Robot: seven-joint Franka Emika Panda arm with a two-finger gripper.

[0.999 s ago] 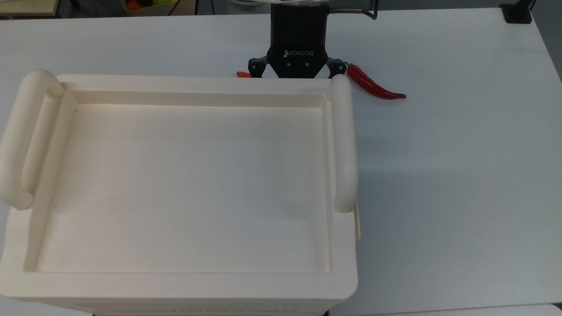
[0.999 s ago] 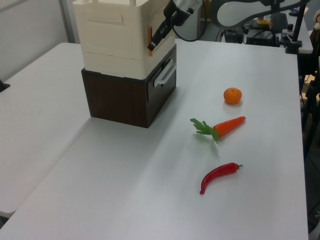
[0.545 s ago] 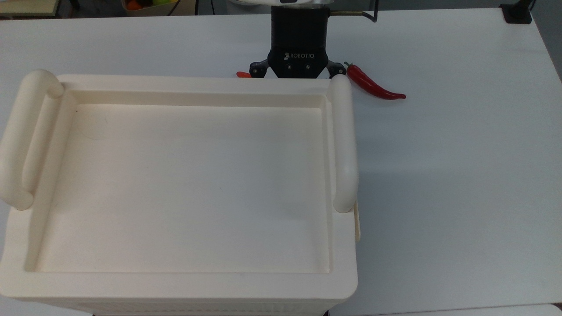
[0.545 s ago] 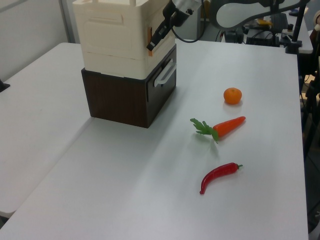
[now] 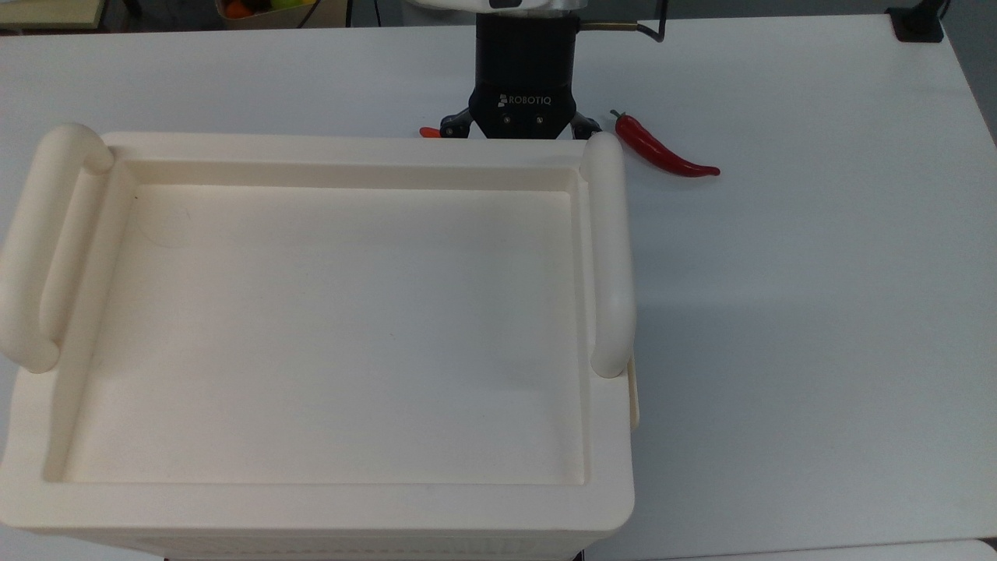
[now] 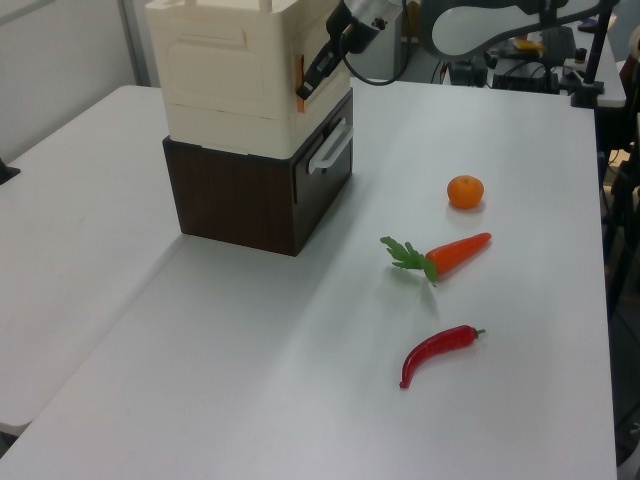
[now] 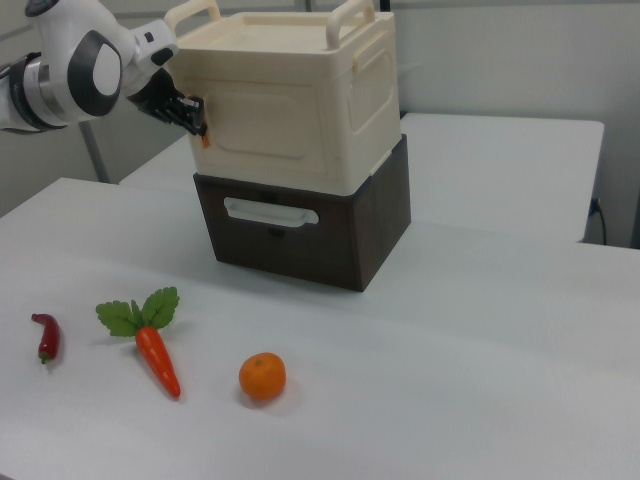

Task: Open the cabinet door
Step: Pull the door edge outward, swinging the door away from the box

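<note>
Gripper (image 5: 519, 134) fingertips hidden behind cabinet (image 5: 327, 499) rim; cabinet cut off — bottom edge.

The arm reaches in from 12 o'clock in the top view, its black wrist block pointing toward 6 o'clock, with the pincer (image 5: 520, 134) at its lower end. In the right view the white forearm comes from 9 o'clock and the pincer (image 7: 195, 113) slants down toward 4 o'clock from the wrist. In the left view the pincer (image 6: 306, 88) slants down toward 7 o'clock from the wrist.
</note>
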